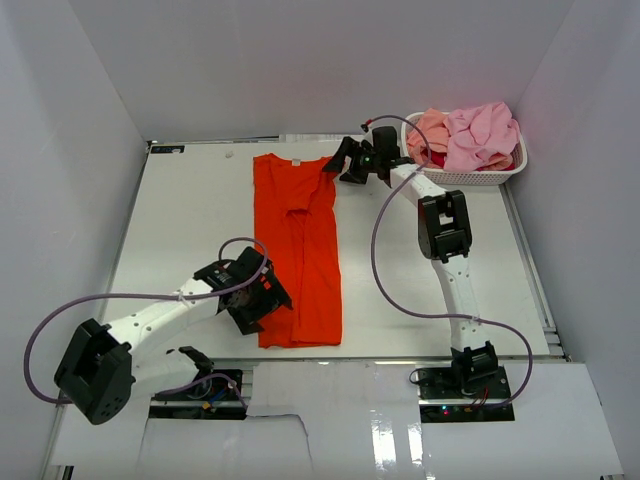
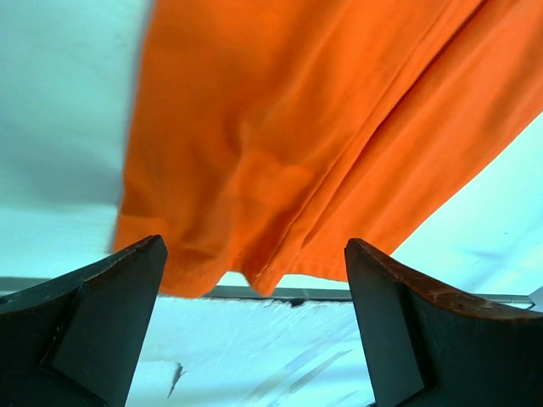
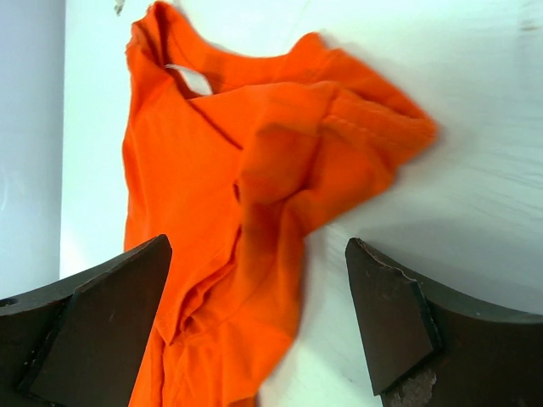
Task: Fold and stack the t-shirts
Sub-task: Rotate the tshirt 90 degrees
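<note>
Now the orange t-shirt (image 1: 297,255) lies flat in the middle of the white table (image 1: 190,220), folded into a long strip. Its neck end points to the far side and its bottom edge is close to the robot. The left gripper (image 1: 266,298) is over the near left corner of the shirt, by the bottom edge. Its fingers (image 2: 93,322) are spread wide and hold nothing. The right gripper (image 1: 340,163) is at the far right corner, just beside the crumpled sleeve. Its fingers (image 3: 399,322) are spread wide too, with nothing between them but the cloth lying below. A small white tag (image 3: 191,79) shows inside the neck. At the far right of the table stands a white basket (image 1: 470,178) with a pink shirt (image 1: 482,135) and a peach shirt (image 1: 432,128) heaped inside
</note>
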You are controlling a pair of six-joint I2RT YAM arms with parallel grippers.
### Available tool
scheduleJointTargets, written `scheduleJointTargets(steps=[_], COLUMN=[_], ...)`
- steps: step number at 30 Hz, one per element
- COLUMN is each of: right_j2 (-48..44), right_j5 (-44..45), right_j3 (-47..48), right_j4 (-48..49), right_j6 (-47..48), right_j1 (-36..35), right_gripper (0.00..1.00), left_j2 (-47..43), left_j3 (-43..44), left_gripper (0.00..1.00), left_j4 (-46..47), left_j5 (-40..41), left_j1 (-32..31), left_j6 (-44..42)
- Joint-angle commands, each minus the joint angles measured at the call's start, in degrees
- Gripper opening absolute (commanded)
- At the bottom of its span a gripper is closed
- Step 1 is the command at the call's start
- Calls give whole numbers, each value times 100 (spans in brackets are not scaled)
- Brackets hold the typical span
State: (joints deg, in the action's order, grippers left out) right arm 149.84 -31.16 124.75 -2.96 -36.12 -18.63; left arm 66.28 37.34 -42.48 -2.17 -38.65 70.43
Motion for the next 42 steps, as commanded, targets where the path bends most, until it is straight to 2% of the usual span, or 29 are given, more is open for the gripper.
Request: scheduleJointTargets(steps=[1, 5, 14, 18, 23, 26, 38, 42], right_j2=[-359, -412, -632, -543, -780, -939, -589, -359], right_j5=[215, 277, 241, 31, -338, -391, -769, -778], right_j3=[-39, 32, 260, 402, -256, -477, -65, -21], right_j4=[-336, -521, -776, -496, 399, 612, 955, 1017], right_j6=[386, 527, 790, 686, 518, 536, 334, 290], right_j1=[53, 96, 105, 123, 106, 97, -26, -88], right_gripper=[90, 90, 90, 90, 91, 91, 90, 90], left_j2=[-256, -309, 7, 402, 895, 1245, 2916, 3294], left_j3=[-25, 185, 818, 1134, 1626, 1925, 3629, 3886], left_gripper=[98, 98, 98, 98, 98, 98, 98, 98], left_j4=[-445, -639, -560, -218, 55, 292, 574, 574], left_j5=[130, 340, 226, -212, -125, -204, -134, -99], left_j1=[121, 349, 1421, 1799, 1932, 2046, 2274, 2292], left_j6=[-29, -275, -1400, -1761, -2015, -2121, -2526, -2596])
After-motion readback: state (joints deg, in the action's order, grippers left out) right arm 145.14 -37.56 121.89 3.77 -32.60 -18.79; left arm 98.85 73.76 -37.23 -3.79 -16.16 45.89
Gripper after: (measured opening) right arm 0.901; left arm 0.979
